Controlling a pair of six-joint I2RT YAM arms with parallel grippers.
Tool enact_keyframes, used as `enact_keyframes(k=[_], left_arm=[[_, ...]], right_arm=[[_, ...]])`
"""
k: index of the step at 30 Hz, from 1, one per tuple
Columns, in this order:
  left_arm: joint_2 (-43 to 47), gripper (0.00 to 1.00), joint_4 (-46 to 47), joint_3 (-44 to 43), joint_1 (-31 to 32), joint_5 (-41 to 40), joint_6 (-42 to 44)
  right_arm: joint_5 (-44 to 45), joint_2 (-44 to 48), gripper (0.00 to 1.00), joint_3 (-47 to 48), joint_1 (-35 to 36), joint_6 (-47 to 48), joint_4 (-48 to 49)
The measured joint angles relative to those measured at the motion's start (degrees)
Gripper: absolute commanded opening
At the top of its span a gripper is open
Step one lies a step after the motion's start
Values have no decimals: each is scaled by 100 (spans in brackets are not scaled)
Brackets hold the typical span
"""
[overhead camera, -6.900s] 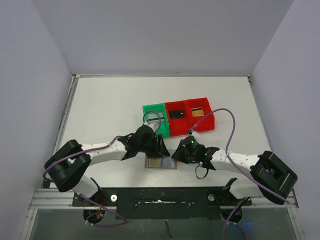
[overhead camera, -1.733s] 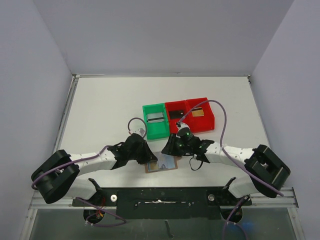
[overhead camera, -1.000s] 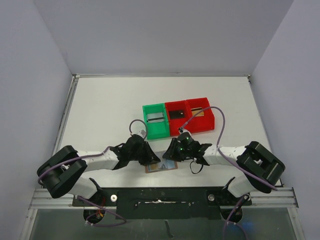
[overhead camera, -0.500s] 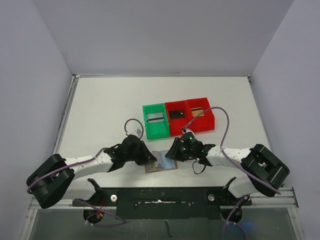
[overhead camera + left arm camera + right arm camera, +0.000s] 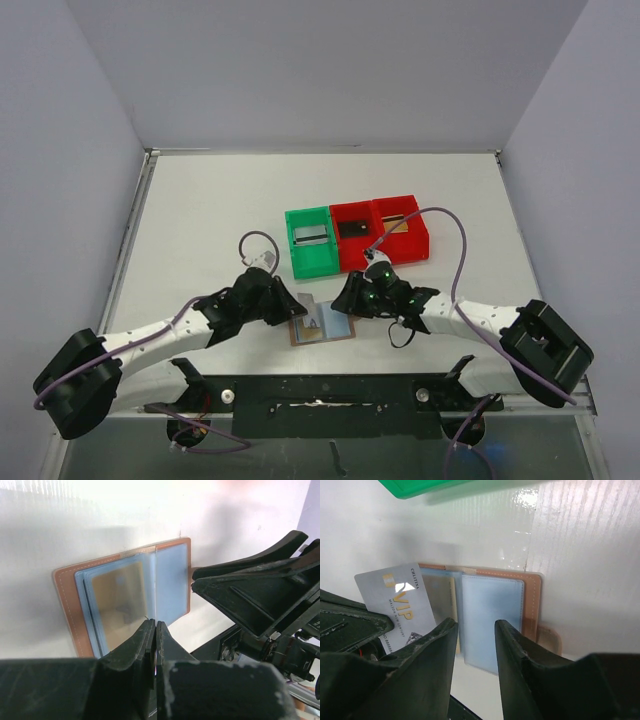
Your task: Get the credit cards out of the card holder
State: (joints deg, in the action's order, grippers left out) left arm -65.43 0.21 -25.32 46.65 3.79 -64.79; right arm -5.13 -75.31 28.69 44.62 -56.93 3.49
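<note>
The brown card holder (image 5: 340, 331) lies open on the table near the front edge, its pale blue pockets (image 5: 492, 610) facing up. A tan card (image 5: 120, 597) sits in its left pocket. My left gripper (image 5: 291, 309) is shut on a grey VIP credit card (image 5: 395, 602). The card hangs tilted over the holder's left half and shows edge-on between the left fingertips (image 5: 148, 630). My right gripper (image 5: 475, 625) stands open just above the holder's right pocket with nothing between its fingers (image 5: 250, 587).
A green bin (image 5: 310, 242) and two red bins (image 5: 378, 233) stand in a row just behind the holder, each with a card inside. The arms' base rail (image 5: 320, 385) runs along the near edge.
The left gripper has closed on the grey card and drawn it leftward out over the holder's left half. The right jaws have widened, and the right arm has risen slightly.
</note>
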Motion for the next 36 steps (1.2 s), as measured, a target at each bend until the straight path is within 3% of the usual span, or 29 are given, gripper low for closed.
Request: enact_keyframes(k=[12, 29, 36], left_arm=[[568, 0, -575, -44, -39, -337, 85], [1547, 0, -1032, -35, -101, -835, 72], [1593, 0, -986, 61, -101, -828, 72]], right_arm=[[-28, -79, 37, 179, 170, 127, 46], [-577, -1362, 37, 669, 459, 162, 570], [-404, -1231, 42, 662, 459, 109, 402]])
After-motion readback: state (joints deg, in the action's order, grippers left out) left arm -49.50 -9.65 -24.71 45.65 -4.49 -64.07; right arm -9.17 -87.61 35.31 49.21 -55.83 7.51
